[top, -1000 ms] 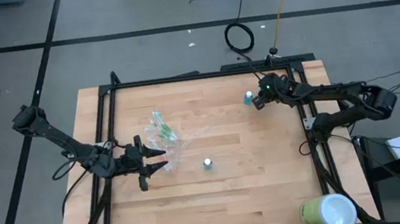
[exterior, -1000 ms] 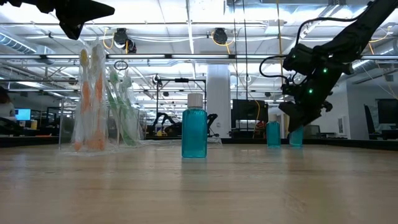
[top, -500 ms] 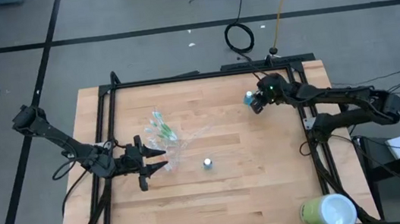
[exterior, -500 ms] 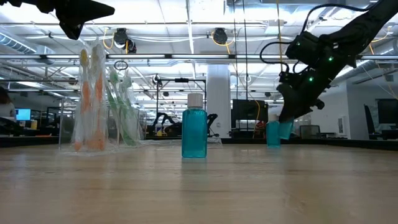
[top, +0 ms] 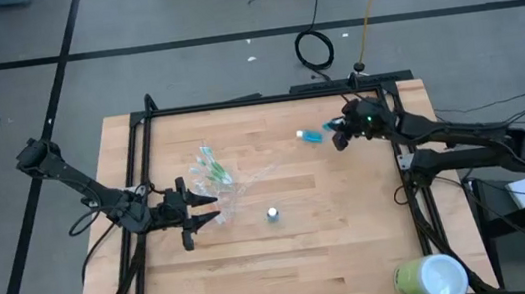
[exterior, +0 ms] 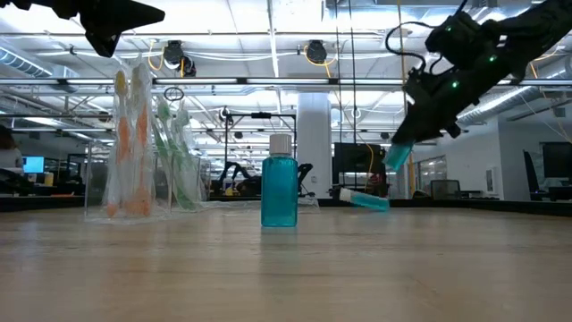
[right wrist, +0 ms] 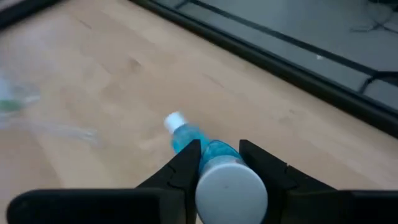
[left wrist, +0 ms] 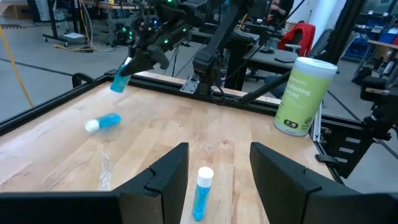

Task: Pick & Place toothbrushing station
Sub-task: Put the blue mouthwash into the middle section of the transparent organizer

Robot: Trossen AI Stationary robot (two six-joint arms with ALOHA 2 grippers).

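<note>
A small clear cup (top: 218, 177) holding white-and-green toothbrushes (exterior: 174, 152) stands on the wooden table, left of centre. One blue white-capped tube (top: 273, 214) stands upright on its base mid-table. A second tube (top: 309, 135) lies on its side near the far edge. My right gripper (top: 338, 137) is raised just right of that lying tube, shut on a third tube (exterior: 397, 157). My left gripper (top: 208, 211) hovers open beside the cup, with nothing between its fingers (left wrist: 165, 177). My right gripper pinches the third tube's blue body (right wrist: 213, 153) between its two fingers, just below the white cap (right wrist: 231, 190), which faces back toward the wrist. The fingers slant down from the table's right. The tube is lifted clear and tilted, its base (exterior: 393, 163) pointing down and left.
A large pale green-and-white cup (top: 431, 279) stands at the table's near right corner. A black frame rail (top: 266, 97) runs round the table's edges. Bare wood lies between the upright tube and the lying one.
My right gripper has risen from the table's far right part with one tube, tipping it from upright to slanted. The tube that stood beside it has fallen over and now lies on its side, a little toward the table's left.
</note>
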